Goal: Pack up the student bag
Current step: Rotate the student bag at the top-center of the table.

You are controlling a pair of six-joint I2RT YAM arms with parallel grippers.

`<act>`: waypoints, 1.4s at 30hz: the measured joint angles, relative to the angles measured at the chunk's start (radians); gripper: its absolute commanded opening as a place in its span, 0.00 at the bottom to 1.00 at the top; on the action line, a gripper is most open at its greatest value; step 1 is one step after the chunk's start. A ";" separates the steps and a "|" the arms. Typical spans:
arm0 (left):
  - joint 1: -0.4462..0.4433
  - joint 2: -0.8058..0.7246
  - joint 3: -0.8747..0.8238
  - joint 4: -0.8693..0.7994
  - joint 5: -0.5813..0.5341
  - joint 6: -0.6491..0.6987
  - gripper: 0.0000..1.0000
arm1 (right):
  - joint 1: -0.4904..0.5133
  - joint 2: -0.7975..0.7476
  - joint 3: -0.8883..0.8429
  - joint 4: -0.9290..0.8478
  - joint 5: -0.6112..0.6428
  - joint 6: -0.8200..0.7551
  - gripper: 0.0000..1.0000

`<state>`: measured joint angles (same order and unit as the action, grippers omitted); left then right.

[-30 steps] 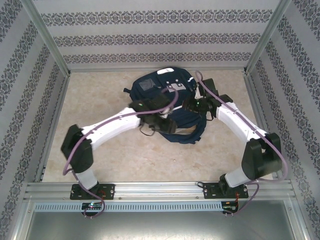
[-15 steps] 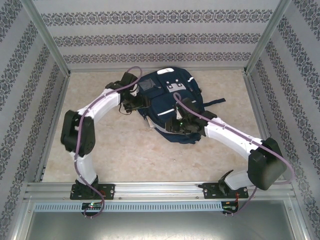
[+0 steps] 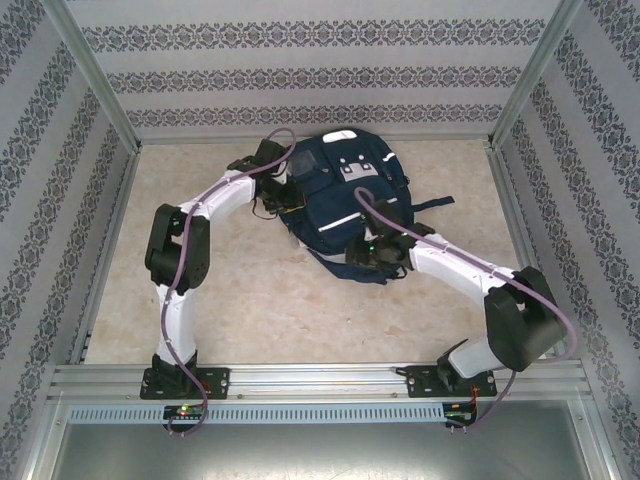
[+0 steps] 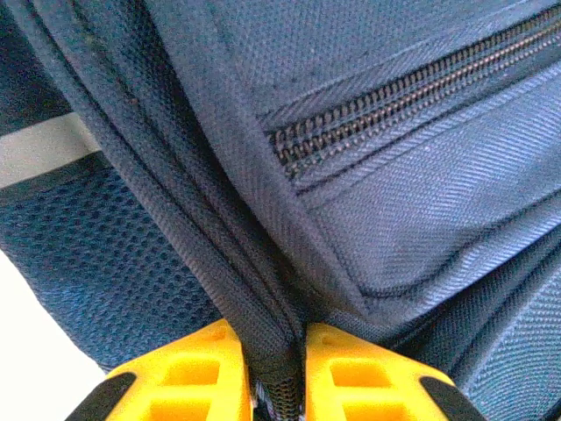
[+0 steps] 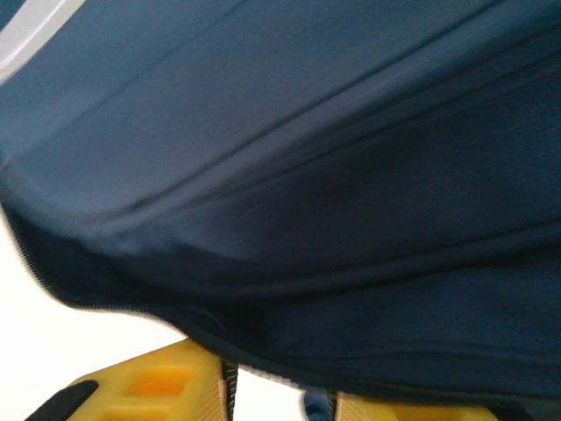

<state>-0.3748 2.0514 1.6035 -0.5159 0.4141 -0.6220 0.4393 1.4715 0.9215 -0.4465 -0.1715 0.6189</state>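
The left hand (image 4: 277, 346) is closed on the student bag (image 4: 394, 219): its two yellow fingers (image 4: 193, 373) pinch a thick piped seam that runs up between them, toward 11 o'clock in the wrist view. At 2 o'clock from that pinch a closed dark zipper (image 4: 394, 101) crosses the navy fabric, and at 9 o'clock lies a panel of blue mesh (image 4: 114, 263). The right hand (image 5: 280, 390) is at the bag's lower hem; its yellow fingers (image 5: 149, 386) stand a little apart, with a dark strip of the edge dropping between them and the cloth bulging above, blurred. From the top camera the bag lies flat on the pale marbled bench (image 3: 230, 300), toward 12 o'clock from the bench's middle and close to the back wall (image 3: 320, 75). The left hand meets it at its 9 o'clock side, the right hand at about 5 o'clock, on the near edge. A thin white stripe (image 3: 335, 222) crosses the bag's front between the two hands, with small grey patches (image 3: 355, 172) nearer the far end.
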 measured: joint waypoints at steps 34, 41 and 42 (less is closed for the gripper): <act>-0.042 -0.142 -0.377 0.221 -0.039 -0.210 0.61 | 0.290 -0.202 -0.212 0.242 0.105 0.135 0.31; -0.035 -0.086 -0.359 0.288 0.002 -0.264 0.76 | 0.292 -0.188 -0.190 0.254 0.108 0.138 0.31; -0.035 -0.085 -0.359 0.294 0.005 -0.272 0.76 | 0.292 -0.188 -0.190 0.254 0.108 0.138 0.31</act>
<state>-0.4103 1.9667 1.2442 -0.2214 0.4187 -0.8944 0.7315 1.2839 0.7311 -0.1921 -0.0631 0.7574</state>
